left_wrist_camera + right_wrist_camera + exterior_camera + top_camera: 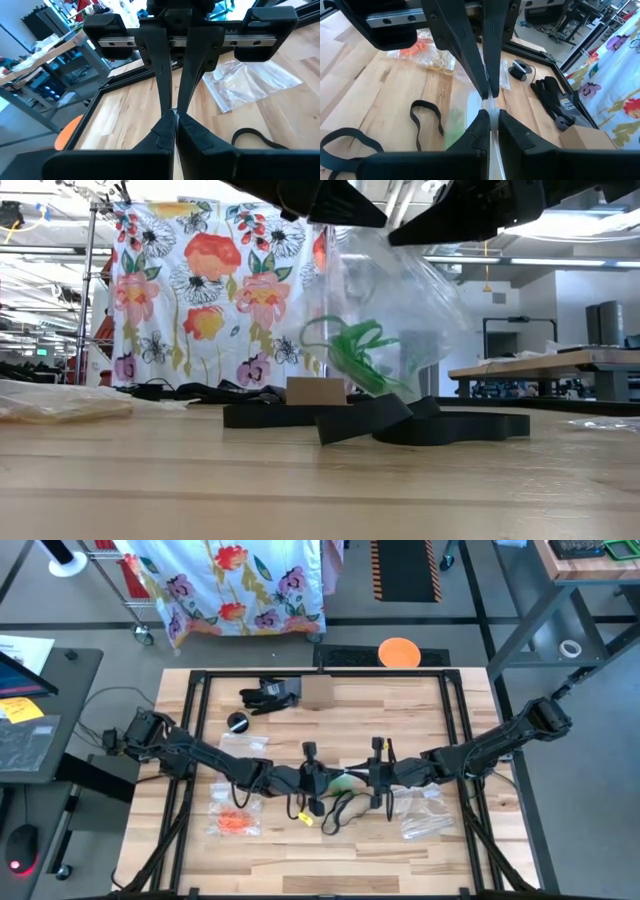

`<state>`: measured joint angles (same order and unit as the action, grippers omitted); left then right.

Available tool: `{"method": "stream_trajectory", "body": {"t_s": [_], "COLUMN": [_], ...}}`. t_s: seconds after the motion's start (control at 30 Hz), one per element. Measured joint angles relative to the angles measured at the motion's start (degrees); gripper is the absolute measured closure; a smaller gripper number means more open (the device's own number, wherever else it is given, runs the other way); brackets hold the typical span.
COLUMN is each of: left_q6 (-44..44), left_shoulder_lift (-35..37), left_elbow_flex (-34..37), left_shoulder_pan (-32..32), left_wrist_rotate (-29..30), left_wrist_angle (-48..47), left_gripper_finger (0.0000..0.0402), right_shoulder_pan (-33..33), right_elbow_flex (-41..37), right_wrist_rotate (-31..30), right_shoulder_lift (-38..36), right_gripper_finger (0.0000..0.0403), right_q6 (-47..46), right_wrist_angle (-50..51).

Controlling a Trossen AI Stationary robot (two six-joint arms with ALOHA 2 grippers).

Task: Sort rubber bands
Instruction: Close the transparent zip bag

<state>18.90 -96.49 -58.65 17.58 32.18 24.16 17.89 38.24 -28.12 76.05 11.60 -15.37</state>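
Clear plastic zip bag (385,300) of green rubber bands (352,352) hangs above the wooden bench (330,845) centre; left gripper (312,783) and right gripper (378,780) jaws pinched closed on bag's top edge.

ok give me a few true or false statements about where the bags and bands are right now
1. Both grippers, left and right, meet at a clear bag lifted off the table. True.
2. The lifted bag holds red bands. False: it holds green rubber bands.
3. A bag with orange rubber bands lies on the table on the left arm's side. True.
4. The left gripper's fingers are spread wide. False: they are shut.
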Motion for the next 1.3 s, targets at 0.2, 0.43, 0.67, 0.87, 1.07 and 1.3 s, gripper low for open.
{"method": "stream_trajectory", "body": {"t_s": [0.2, 0.43, 0.67, 0.87, 1.07, 1.3], "left_q6": [1.66, 3.72, 6.49, 6.85, 7.25, 8.11], "left_shoulder_lift": [0.00, 0.00, 0.11, 0.94, 3.27, 4.46], "left_elbow_flex": [-1.65, -3.42, -3.57, -3.58, -3.65, -3.65], "left_shoulder_pan": [1.98, 4.50, 6.41, 7.36, 9.70, 12.05], "left_wrist_rotate": [5.53, 11.63, 18.92, 22.13, 27.46, 31.05], "left_wrist_angle": [-1.64, -1.68, -0.85, -0.09, -1.00, -1.06], "left_gripper_finger": [0.0401, 0.0401, 0.0401, 0.0401, 0.0401, 0.0401], "right_shoulder_pan": [-0.02, -0.02, -0.07, -0.07, -0.08, -0.07], "right_elbow_flex": [0.00, -0.04, -0.15, -0.15, -0.15, -0.17], "right_wrist_rotate": [0.48, 0.96, 1.01, 1.01, 1.06, 1.38], "right_shoulder_lift": [-0.02, -0.02, 0.05, 0.09, 0.09, 0.11], "right_gripper_finger": [0.0387, 0.0387, 0.0387, 0.0387, 0.0387, 0.0387], "right_q6": [-0.06, -0.22, -0.22, -0.21, -0.98, -1.07], "right_wrist_angle": [0.39, 0.65, 1.56, 1.70, 3.21, 3.64]}}
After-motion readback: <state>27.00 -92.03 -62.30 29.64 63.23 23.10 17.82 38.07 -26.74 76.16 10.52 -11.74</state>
